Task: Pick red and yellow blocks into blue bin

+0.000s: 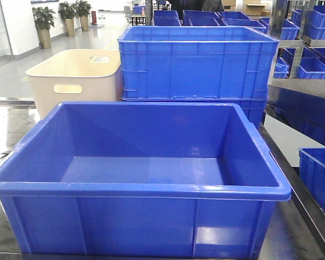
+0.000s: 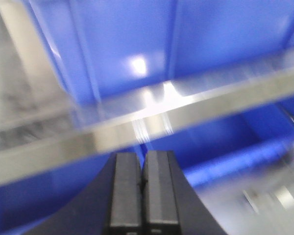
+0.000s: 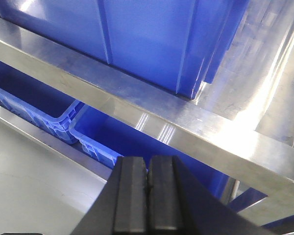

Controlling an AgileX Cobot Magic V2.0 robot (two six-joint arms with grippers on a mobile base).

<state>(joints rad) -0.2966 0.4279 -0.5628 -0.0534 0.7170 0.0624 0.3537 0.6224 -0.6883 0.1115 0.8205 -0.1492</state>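
Note:
The wide blue bin [image 1: 141,189] stands close in front in the exterior view, and its inside shows no blocks. The red and yellow blocks are out of view in all frames. My left gripper [image 2: 142,182] is shut with its pads pressed together on nothing; its view is blurred, and it points at a blue wall [image 2: 137,44] above a metal rail [image 2: 152,117]. Also shut and holding nothing, my right gripper [image 3: 147,186] faces a steel shelf rail [image 3: 137,105] with a blue container's side [image 3: 147,39] above it. Neither gripper appears in the exterior view.
Behind the bin stand a beige tub with handle cutouts [image 1: 76,76] at left and a taller ribbed blue crate [image 1: 197,62] at right. Lower blue trays [image 3: 44,105] sit under the rail. Shelves of blue crates [image 1: 314,65] run along the right.

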